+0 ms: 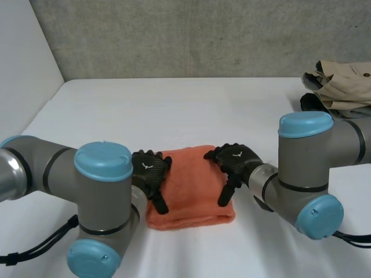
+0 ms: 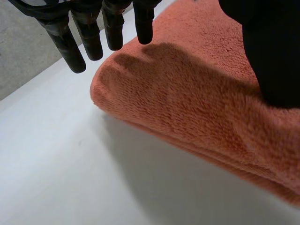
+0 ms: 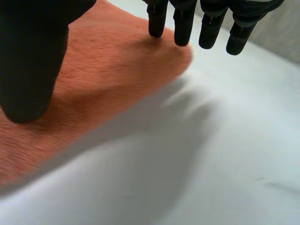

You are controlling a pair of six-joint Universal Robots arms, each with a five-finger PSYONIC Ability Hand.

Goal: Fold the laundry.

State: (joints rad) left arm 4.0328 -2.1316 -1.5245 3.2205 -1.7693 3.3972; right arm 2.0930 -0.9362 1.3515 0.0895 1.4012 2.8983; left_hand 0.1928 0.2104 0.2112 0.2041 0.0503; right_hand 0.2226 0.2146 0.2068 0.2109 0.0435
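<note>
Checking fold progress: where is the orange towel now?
Head view: the orange towel lies folded on the white table, near the centre, between the left hand and right hand.

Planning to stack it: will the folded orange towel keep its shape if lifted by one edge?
Probably not: the towel has a soft, fluffy pile, so it would likely droop. Its stacked layers look loose and may fall open.

towel [image 1: 191, 191] laid near table [image 1: 174, 110] centre | flanked by left hand [image 1: 152, 172], right hand [image 1: 235, 164] | clothes [image 1: 342, 84] heaped at far right corner
</note>
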